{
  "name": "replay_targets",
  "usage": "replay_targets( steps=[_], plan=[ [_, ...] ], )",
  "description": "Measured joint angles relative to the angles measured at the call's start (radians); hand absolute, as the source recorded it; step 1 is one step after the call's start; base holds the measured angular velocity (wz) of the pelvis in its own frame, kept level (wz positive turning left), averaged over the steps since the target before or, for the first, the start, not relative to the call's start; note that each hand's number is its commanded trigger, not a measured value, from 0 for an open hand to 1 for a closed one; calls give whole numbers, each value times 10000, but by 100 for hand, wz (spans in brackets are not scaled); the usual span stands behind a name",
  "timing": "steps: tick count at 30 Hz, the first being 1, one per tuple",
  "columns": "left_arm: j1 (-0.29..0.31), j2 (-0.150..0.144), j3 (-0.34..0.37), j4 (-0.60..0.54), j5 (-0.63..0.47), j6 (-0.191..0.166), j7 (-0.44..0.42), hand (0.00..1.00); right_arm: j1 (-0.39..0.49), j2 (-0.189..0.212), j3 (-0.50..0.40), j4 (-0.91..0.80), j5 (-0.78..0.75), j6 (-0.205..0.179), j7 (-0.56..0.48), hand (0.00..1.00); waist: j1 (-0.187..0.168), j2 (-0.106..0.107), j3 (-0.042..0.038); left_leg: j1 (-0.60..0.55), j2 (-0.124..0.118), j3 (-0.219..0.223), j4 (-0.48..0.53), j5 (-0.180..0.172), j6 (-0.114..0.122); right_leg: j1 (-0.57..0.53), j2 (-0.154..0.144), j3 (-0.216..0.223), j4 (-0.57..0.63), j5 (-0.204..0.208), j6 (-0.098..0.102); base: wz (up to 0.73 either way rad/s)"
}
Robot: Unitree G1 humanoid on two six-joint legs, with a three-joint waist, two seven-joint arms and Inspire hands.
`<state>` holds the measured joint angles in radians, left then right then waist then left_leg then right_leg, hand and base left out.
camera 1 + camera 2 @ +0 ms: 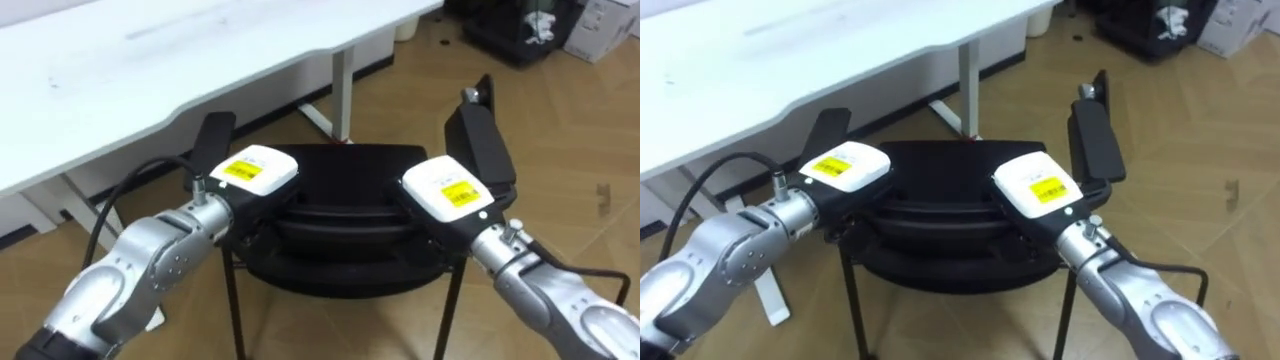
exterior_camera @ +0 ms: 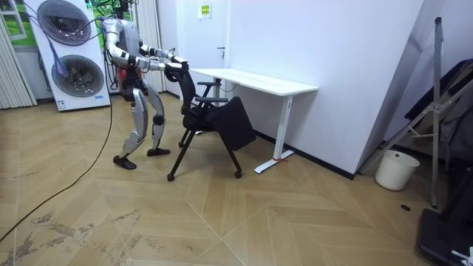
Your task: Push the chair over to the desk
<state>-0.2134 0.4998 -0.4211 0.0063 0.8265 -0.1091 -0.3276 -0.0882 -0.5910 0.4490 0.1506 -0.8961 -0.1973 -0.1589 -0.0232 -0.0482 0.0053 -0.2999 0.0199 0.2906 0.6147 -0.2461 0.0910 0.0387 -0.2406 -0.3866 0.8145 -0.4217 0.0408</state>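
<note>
A black chair with armrests stands in front of me, its seat facing the white desk. My left hand lies on the left end of the backrest's top edge, and my right hand on the right end. In the right eye view the left hand and right hand sit on the same edge. The room view has me behind the chair, leaning forward with both arms stretched out to its back, one foot behind the other. The chair's front is still clear of the desk edge.
The desk leg and its floor foot stand right beyond the chair. Two stacked washing machines are behind me. A white bucket and a folding frame are at the room view's right. A white box sits far right.
</note>
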Motion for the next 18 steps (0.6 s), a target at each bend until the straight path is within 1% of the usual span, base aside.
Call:
replay_targets(
  steps=[1, 2, 3, 4, 5, 6, 7, 8, 9, 10, 11, 12, 13, 14, 15, 16, 18],
  plan=[
    [-5, -8, 30, 0, 0, -18, 6, 100, 0, 12, 0, 23, 30, 0, -22, 100, 0, -7, 0, 8, 2, -47, 21, -57, 4, -17, 20, -3, 91, 124, -17, 36],
    [-41, -31, 40, 2, 0, -34, 26, 100, 7, 38, 1, 126, 95, -8, -82, 100, 0, 3, 5, 126, -7, -255, -8, -120, -14, -29, 130, 46, 227, 493, 20, 42],
    [-40, -47, 28, 34, 10, -33, 34, 100, 31, 135, 27, 330, 104, -64, -173, 100, 5, 26, 18, 295, 23, -600, -149, -146, -55, -74, 367, 230, 371, 1066, 36, 45],
    [-40, -49, 13, 52, 53, -51, 38, 100, 41, 171, 40, 389, 111, -75, -189, 100, 0, 49, 37, 385, 100, -815, -241, -159, -99, -187, 474, 336, 515, 1416, 65, 44],
    [-50, -10, 0, 53, 111, -96, 48, 100, 55, 256, 46, 493, 115, -131, -226, 100, 33, 180, 105, 487, 236, -1103, -384, -169, -153, -530, 716, 670, 728, 1187, 27, 40],
    [-58, 50, 29, 53, 105, -161, 110, 100, 53, 377, 49, 552, 105, -150, -314, 100, 70, 184, 108, 531, 266, -1282, -563, -144, -206, -1096, 919, 905, 666, 621, -32, 39],
    [-65, 64, 52, 55, 105, -161, 109, 100, 49, 405, 51, 529, 64, -150, -340, 100, 95, 204, 120, 559, 261, -1356, -650, -128, -232, -1430, 933, 984, 615, 472, -51, 34],
    [-70, 124, 91, 72, 108, -156, 108, 100, -1, 470, 67, 501, -61, -149, -341, 100, 162, 242, 147, 635, 255, -1500, -749, -113, -309, -2013, 976, 1202, 232, 371, -86, 47],
    [-73, 170, 87, 154, 103, -169, 106, 100, -45, 517, 155, 517, -87, -106, -309, 100, 127, 251, 155, 768, 224, -1782, -818, -104, -412, -2372, 1040, 1476, -579, 367, -79, 57],
    [-71, 165, 76, 212, 106, -166, 103, 100, -47, 535, 198, 547, -87, -91, -295, 100, 90, 252, 165, 838, 196, -1990, -846, -114, -486, -2477, 1041, 1589, -1084, 397, -97, 88],
    [-67, 133, 74, 338, 105, -196, 99, 100, -47, 587, 221, 621, -90, -100, -255, 100, 9, 222, 198, 990, 188, -2374, -847, -172, -642, -2588, 1037, 1981, -2086, 656, -89, 97],
    [-39, 154, 124, 370, 112, -236, 62, 100, -50, 681, 222, 688, -112, -142, -220, 100, 13, 119, 213, 1041, 205, -2692, -662, -286, -845, -2621, 989, 2276, -2699, 1576, 110, 89],
    [-8, 156, 213, 375, 112, -290, 25, 100, -51, 705, 221, 692, -125, -163, -201, 100, 84, 51, 203, 1008, 245, -2732, -528, -407, -1001, -2518, 1007, 2104, -2705, 1905, -116, 62],
    [12, 136, 237, 345, 164, -313, -16, 100, -109, 692, 206, 695, -132, -164, -156, 100, 226, 235, 136, 978, 527, -2757, -403, -494, -1128, -2298, 1118, 1500, -2898, 1828, -289, 60],
    [-52, 130, 269, 319, 164, -345, -17, 100, -133, 648, 171, 692, -129, -164, -167, 100, 212, 265, 157, 926, 768, -2664, -389, -459, -1222, -2117, 1262, 1084, -3131, 1873, -523, 81],
    [-92, 124, 270, 297, 171, -369, 29, 100, -176, 614, 164, 692, -125, -164, -176, 100, 214, 270, 154, 895, 937, -2654, -530, -391, -1361, -1945, 1353, 775, -3298, 1860, -621, 76],
    [-89, 83, 319, 246, 222, -320, 40, 100, -255, 614, 143, 682, -125, -159, -81, 100, 266, 289, 145, 899, 1041, -2671, -822, -311, -1490, -1701, 1507, 575, -3570, 1829, -674, 48]
  ],
)
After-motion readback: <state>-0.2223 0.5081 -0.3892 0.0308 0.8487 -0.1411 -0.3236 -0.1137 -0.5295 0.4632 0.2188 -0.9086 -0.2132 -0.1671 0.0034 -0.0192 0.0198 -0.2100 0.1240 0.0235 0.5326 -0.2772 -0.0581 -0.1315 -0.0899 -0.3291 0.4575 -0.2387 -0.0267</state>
